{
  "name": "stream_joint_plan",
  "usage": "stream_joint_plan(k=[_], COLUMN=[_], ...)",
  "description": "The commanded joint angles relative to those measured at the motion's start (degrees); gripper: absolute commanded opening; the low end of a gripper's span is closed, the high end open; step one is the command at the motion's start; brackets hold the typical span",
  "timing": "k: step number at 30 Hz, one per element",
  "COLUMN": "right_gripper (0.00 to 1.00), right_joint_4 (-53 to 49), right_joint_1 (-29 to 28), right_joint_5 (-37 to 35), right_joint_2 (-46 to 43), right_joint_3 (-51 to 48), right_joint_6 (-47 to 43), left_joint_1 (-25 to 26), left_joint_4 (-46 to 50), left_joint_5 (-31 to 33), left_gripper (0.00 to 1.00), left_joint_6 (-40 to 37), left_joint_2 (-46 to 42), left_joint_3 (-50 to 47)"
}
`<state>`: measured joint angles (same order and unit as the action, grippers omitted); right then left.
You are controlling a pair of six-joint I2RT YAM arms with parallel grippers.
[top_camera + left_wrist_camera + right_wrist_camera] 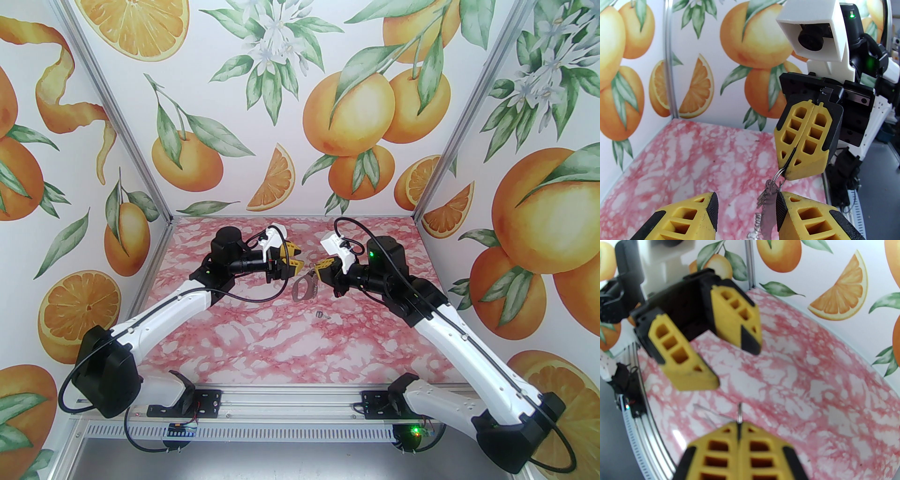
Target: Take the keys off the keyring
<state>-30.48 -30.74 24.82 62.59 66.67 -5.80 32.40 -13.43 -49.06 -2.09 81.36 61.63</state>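
My right gripper (315, 270) (785, 171) (738, 425) is shut on a small silver ring (777, 174) (740, 412) that pokes out past its tips. Below that ring hang tiny grey keys (764, 195) and the mauve oblong keyring (303, 287) (767, 221), held above the table. My left gripper (296, 261) (746, 211) (733, 361) faces it from the left with its jaws open. The hanging bunch sits just inside its right finger (781, 208); I cannot tell whether they touch. One loose key (322, 315) lies on the table in front of the grippers.
The pink marbled table (262, 347) is walled by orange-print panels at the back and sides. An aluminium rail (286, 403) with both arm bases runs along the near edge. Open tabletop stretches in front of the grippers.
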Motion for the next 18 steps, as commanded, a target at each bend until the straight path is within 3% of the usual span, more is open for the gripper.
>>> stream_joint_plan(k=[1,10,18], right_gripper=[0.0,0.0,0.0], right_joint_4=[-2.3,-5.0,-6.1], right_joint_1=[-0.9,-0.8,-0.8], right_joint_5=[-0.4,1.2,2.0], right_joint_2=[0.2,0.2,0.7], right_joint_3=[3.1,4.9,6.5], right_joint_6=[-1.9,-4.9,-6.0], left_joint_1=[0.9,2.0,3.3], left_joint_4=[1.1,1.4,4.2], left_joint_5=[-3.1,-6.1,-6.1], left_gripper=[0.45,0.44,0.36], left_joint_6=[-2.1,-3.6,-6.3], left_joint_2=[1.0,1.3,2.4], left_joint_3=[3.3,3.5,5.6])
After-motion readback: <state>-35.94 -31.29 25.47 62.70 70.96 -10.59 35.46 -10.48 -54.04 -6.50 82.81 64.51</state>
